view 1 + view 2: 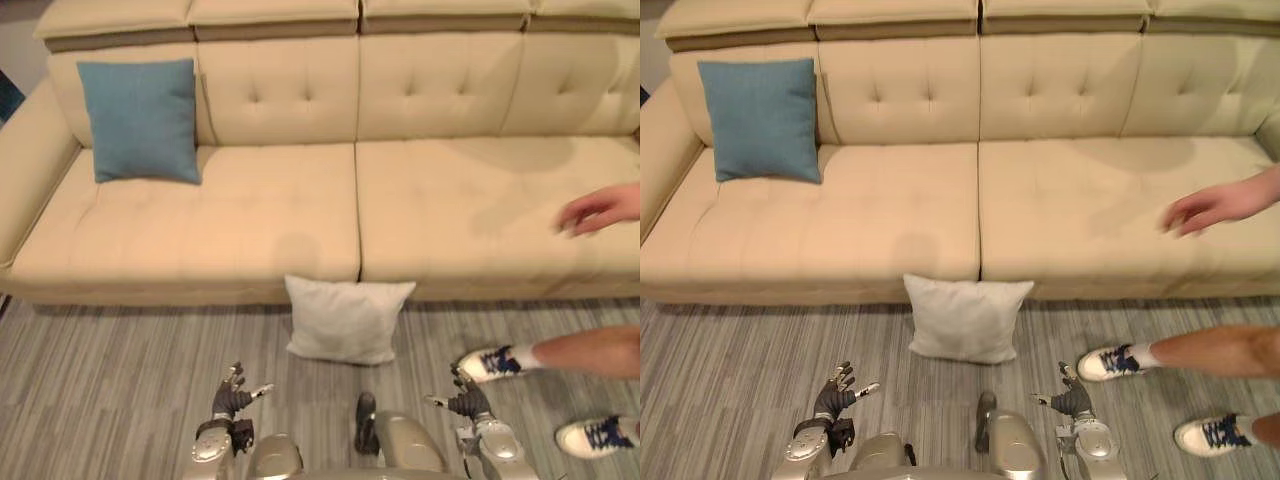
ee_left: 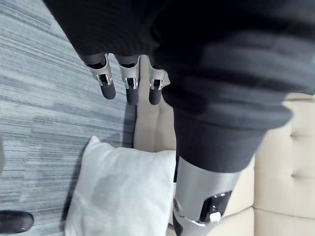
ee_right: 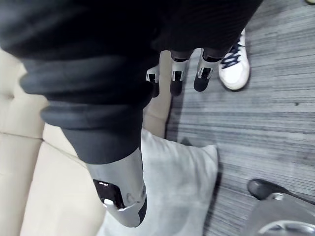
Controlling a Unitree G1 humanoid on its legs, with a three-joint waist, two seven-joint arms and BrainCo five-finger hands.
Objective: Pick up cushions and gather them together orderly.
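Both arms sit low at the near edge, reaching forward side by side. The left hand [image 1: 233,396] and the right hand [image 1: 466,399] hold nothing, fingers loosely straight and slightly spread, thumbs turned inward toward each other.

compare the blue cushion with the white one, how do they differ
The blue cushion sits on the seat of the sofa, at its left end; the white cushion stands on the floor. The blue cushion leans on the backrest, the white cushion against the sofa's front. Both are squarish and propped upright.
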